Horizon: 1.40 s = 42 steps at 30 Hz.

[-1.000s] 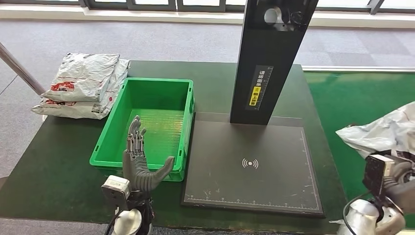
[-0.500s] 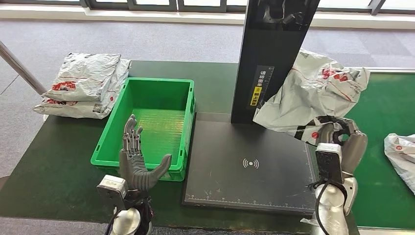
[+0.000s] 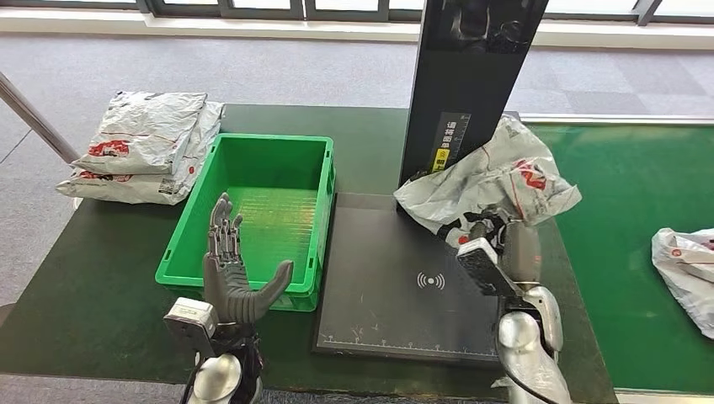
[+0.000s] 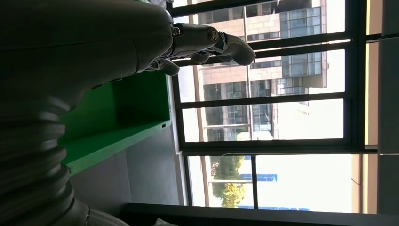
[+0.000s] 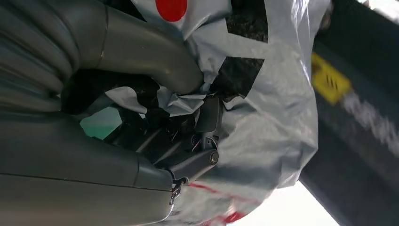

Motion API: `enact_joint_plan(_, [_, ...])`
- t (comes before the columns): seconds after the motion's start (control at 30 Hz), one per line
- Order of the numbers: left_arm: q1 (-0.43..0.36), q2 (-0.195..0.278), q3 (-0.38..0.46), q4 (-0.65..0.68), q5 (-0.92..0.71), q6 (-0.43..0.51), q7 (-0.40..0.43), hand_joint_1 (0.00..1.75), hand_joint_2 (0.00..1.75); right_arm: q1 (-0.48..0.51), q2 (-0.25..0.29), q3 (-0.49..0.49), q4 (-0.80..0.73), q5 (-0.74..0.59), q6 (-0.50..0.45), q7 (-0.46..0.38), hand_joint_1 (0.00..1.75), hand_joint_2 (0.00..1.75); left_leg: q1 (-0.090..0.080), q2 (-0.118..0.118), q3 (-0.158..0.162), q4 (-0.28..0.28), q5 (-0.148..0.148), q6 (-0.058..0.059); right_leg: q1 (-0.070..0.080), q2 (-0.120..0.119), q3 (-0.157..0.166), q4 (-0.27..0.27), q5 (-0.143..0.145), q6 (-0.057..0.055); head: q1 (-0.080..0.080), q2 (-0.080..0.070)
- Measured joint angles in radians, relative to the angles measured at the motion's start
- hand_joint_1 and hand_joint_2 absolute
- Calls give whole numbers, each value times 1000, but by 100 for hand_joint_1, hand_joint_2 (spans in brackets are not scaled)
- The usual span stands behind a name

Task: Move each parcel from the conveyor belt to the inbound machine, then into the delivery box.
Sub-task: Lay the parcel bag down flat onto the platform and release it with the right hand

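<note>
Black upright column [image 3: 471, 93] of the inbound machine, far centre: one vertical label [image 3: 449, 141] with white characters above a yellow patch, too small to read. Flat black scan plate [image 3: 396, 286] near the column's foot: a white wireless-signal symbol [image 3: 430, 281] of a dot with arcs at either side, and a ruler scale of white ticks [image 3: 421, 345] along its near edge, with no legible numbers. Grey parcels, the held one [image 3: 497, 181], the stack [image 3: 143, 145] at far left and one [image 3: 686, 269] on the green belt at right: red printed marks, wording unreadable.
</note>
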Motion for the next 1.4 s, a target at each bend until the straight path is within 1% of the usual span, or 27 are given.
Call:
enact_joint_plan(0.17, [-10,0,0,13,3,7,0,0,175,-73,-1,36,246,-9,73,-44,175,175,0,0,0,0,1,0,0,-1,0,0,0,0,0,0])
enact_joint_plan(0.3, [-13,0,0,20,5,11,0,0,175,-98,-1,41,353,-17,83,-59,175,175,0,-1,0,0,1,0,0,-1,0,0,0,0,0,0])
enact_joint_plan(0.47, [-13,0,0,25,5,12,0,0,175,-117,-1,42,409,-19,84,-62,175,175,0,0,0,0,0,0,0,0,0,0,0,0,0,0])
enact_joint_plan(0.57, [-13,0,0,25,5,21,0,0,175,-125,-1,42,431,-33,111,-83,175,175,0,0,0,0,0,0,0,0,0,0,0,0,0,0])
enact_joint_plan(0.73, [-13,0,-2,25,5,44,0,0,175,-134,-1,42,469,-93,226,-166,175,175,0,0,0,0,0,-1,0,0,0,0,0,0,0,0])
enact_joint_plan(0.83, [-14,0,-4,26,8,56,0,0,175,-136,-1,47,476,-160,321,-189,175,175,0,0,0,0,1,-1,0,0,0,0,0,0,0,0])
enact_joint_plan(0.87, [-14,0,-4,26,8,59,0,0,175,-135,-2,53,474,-192,354,-191,143,175,0,0,0,0,1,-1,0,0,0,0,0,0,0,0])
enact_joint_plan(0.9, [-14,0,-5,27,7,62,0,0,175,-135,-4,62,470,-227,385,-192,99,175,0,0,0,0,1,-1,0,0,0,0,0,0,0,0])
enact_joint_plan(0.97, [-14,0,-5,27,6,63,0,0,175,-129,-9,86,451,-303,437,-193,12,87,0,0,0,0,1,-1,0,0,0,0,0,0,0,0])
enact_joint_plan(1.0, [-14,0,-5,28,5,62,0,0,175,-124,-12,99,437,-340,455,-194,0,44,0,0,0,0,0,-1,0,0,0,0,0,0,0,0])
enact_joint_plan(1.03, [-14,0,-5,28,5,61,0,0,175,-119,-15,113,422,-375,466,-194,0,0,0,0,0,0,0,-1,0,0,0,0,0,0,0,0])
enact_joint_plan(1.2, [-14,0,-5,28,0,51,0,0,175,-88,-39,174,339,-492,488,-194,0,0,0,-1,0,0,0,-1,0,-1,0,0,0,0,0,0])
enact_joint_plan(1.4, [-14,0,-5,28,-1,47,0,0,175,-63,-65,214,283,-538,483,-194,0,0,0,0,0,0,0,0,0,0,0,0,0,0,0,0])
